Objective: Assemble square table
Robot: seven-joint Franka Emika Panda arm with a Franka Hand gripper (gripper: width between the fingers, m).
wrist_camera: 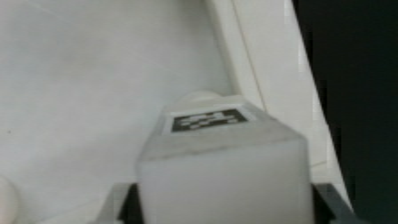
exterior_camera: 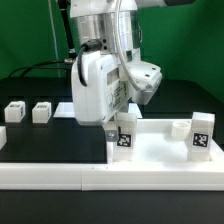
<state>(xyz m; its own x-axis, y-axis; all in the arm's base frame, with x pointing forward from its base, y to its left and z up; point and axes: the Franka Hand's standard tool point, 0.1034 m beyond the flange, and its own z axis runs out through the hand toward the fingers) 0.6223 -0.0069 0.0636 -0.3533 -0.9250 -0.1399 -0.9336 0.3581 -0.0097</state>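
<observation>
The gripper point(wrist_camera: 222, 203) is clamped on 1 upright leg point(wrist_camera: 221, 165) over the tabletop point(exterior_camera: 160, 150), just beside its raised rim point(wrist_camera: 267, 60). 1 far leg stands at the exterior view's right. 2 loose legs point(exterior_camera: 41, 111) sit on the black table point(exterior_camera: 50, 140) at its left. Whether the held leg touches the tabletop cannot be determined. The wrist view is blurred.

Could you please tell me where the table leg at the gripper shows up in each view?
Exterior view: the leg is at the centre, just under the gripper, its tag facing the camera, over the tabletop.
Wrist view: the leg sits between the gripper's fingers, tag visible, over the tabletop near its raised rim.
Shared landmark: the white tabletop under the leg.
</observation>
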